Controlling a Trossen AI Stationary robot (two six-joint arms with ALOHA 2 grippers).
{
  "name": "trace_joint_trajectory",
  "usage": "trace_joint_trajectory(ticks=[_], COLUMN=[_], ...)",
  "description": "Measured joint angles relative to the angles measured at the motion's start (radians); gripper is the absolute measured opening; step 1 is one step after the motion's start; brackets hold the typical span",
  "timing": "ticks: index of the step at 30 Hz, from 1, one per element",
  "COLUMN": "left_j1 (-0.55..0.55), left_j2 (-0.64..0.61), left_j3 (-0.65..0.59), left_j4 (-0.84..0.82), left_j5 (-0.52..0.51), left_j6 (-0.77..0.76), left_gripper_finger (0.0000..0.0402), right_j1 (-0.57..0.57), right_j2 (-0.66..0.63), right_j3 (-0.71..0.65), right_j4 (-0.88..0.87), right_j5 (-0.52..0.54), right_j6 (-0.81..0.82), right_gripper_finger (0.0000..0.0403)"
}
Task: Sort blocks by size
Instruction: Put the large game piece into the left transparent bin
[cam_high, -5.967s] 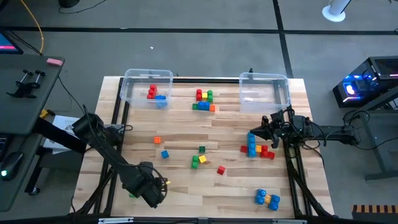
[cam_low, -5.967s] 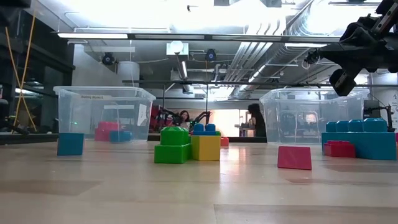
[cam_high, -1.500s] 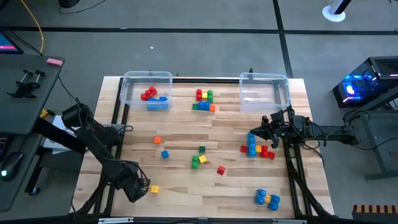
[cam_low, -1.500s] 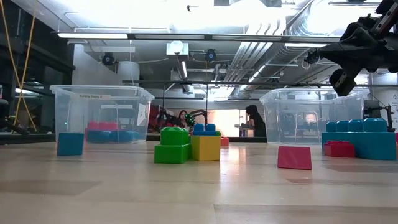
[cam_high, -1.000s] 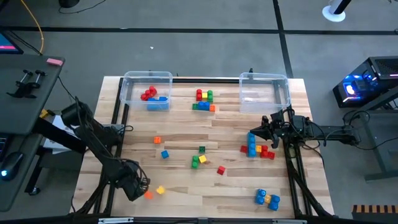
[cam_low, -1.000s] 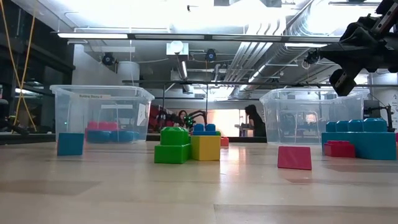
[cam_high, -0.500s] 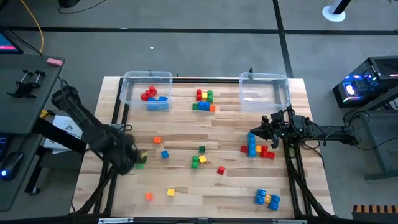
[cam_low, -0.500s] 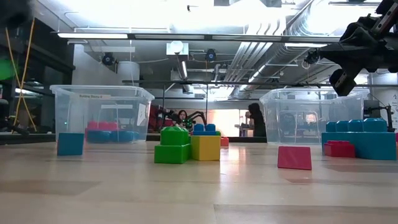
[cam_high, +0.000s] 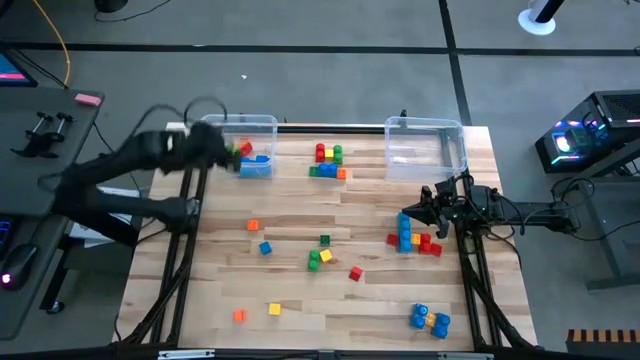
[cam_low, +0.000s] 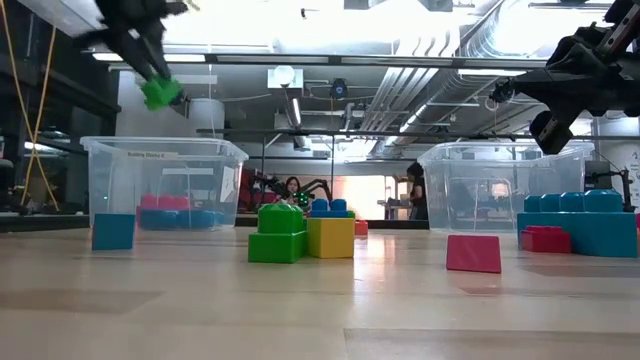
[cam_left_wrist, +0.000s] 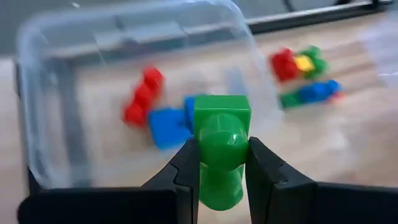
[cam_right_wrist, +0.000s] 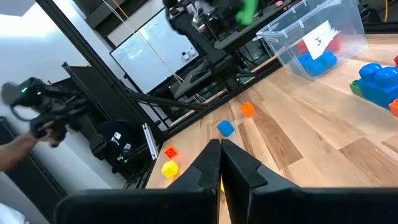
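I have the left gripper clamped on a green block, its two fingers pressing the block's sides. It hangs in the air above the left clear bin at the far left corner of the desk. In that bin lie red blocks and a blue block, touching one another. Just beside the bin, toward the middle of the far edge, I see a mixed cluster of red, yellow, green and blue blocks. More small blocks lie scattered across the middle and near edge of the desk. My right gripper is fully closed on nothing, waiting above the right side near a blue and red pile, with the right clear bin beyond it.
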Motion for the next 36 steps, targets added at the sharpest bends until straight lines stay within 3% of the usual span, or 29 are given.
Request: trace_joint_trajectory(ticks=[3,7,9,14,18,22,28,36], left_j1=[0.228,0.391,0.421,0.419,0.416,0.414,0.292,-0.134], left_j2=[0.064,0.171,0.215,0.264,0.260,0.259,0.302,0.512], left_j3=[0.000,0.000,0.000,0.000,0.011,0.078,0.195,0.240], left_j4=[0.087,0.102,0.103,0.171,0.244,0.318,0.406,0.321], left_j5=[0.130,0.204,0.239,0.274,0.358,0.475,0.503,0.421], left_j6=[0.228,0.369,0.422,0.531,0.526,0.496,0.440,0.251], left_gripper_finger=[0.0054,0.0054,0.0063,0.0145,0.0198,0.0224,0.0223,0.0211], right_j1=[0.000,0.000,0.000,0.000,0.000,0.000,0.000,0.000], right_j2=[0.000,0.000,0.000,0.000,0.000,0.000,0.000,0.000], right_j3=[0.000,0.000,0.000,0.000,0.000,0.000,0.000,0.000], right_j4=[0.000,0.000,0.000,0.000,0.000,0.000,0.000,0.000], right_j5=[0.000,0.000,0.000,0.000,0.000,0.000,0.000,0.000], right_j6=[0.000,0.000,0.000,0.000,0.000,0.000,0.000,0.000], right_gripper_finger=[0.0005,0.0005,0.0005,0.0005,0.0005,0.0005,0.0005,0.0005])
